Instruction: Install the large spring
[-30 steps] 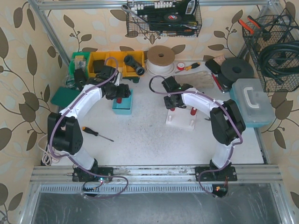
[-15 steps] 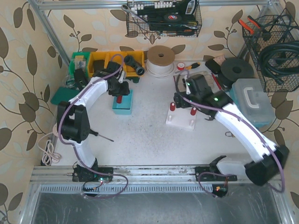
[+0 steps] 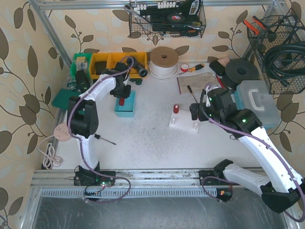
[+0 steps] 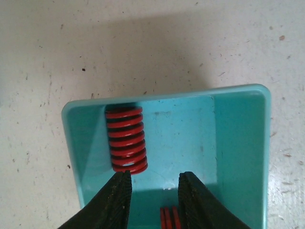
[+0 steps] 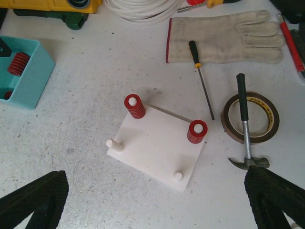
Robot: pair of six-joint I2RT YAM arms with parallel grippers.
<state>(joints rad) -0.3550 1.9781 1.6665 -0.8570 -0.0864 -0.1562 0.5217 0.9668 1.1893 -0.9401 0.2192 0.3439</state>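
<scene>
Hovering narrowly parted and empty, the left tool (image 4: pixel 152 179) is just beside the large spring (image 4: pixel 126 140) lying in the teal bin (image 4: pixel 238 143). The right tool (image 5: pixel 152 191) gapes wide above the peg board (image 5: pixel 157 148), with the hammer (image 5: pixel 244 124) and tape roll (image 5: pixel 267 134) on the surface (image 5: pixel 86 143) nearby.

Large red coil spring (image 4: pixel 126 140) on its side in teal bin (image 4: pixel 238 157), one end against a wall near a corner, white peg plate (image 5: pixel 157 148) flat on bench (image 5: pixel 86 157), two red springs (image 5: pixel 134 106) seated upright on pegs, two bare pegs (image 5: pixel 110 143)
</scene>
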